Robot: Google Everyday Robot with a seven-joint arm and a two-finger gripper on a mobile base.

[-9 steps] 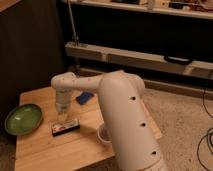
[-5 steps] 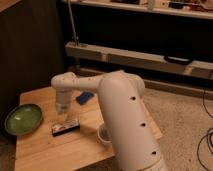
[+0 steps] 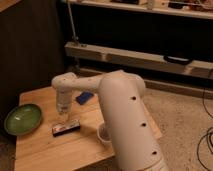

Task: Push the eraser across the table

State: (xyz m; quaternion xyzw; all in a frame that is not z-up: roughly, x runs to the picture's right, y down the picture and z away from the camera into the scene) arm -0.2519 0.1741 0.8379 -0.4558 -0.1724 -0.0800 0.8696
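Right under the jaws, touching or nearly, sits the eraser (image 3: 66, 128) on the table (image 3: 42, 150); can't tell if they're clenched or released. I'd go low, push at its middle so it slides straight, missing the cup (image 3: 104, 134).

Whitish pincer (image 3: 64, 118) hangs above black eraser (image 3: 67, 128) on pale table (image 3: 55, 150); green bowl (image 3: 22, 119).

jaws of gripper (image 3: 63, 113) just behind eraser (image 3: 66, 128) on table (image 3: 45, 150), bowl (image 3: 22, 119) left, cup (image 3: 104, 134) right, block (image 3: 84, 97) behind
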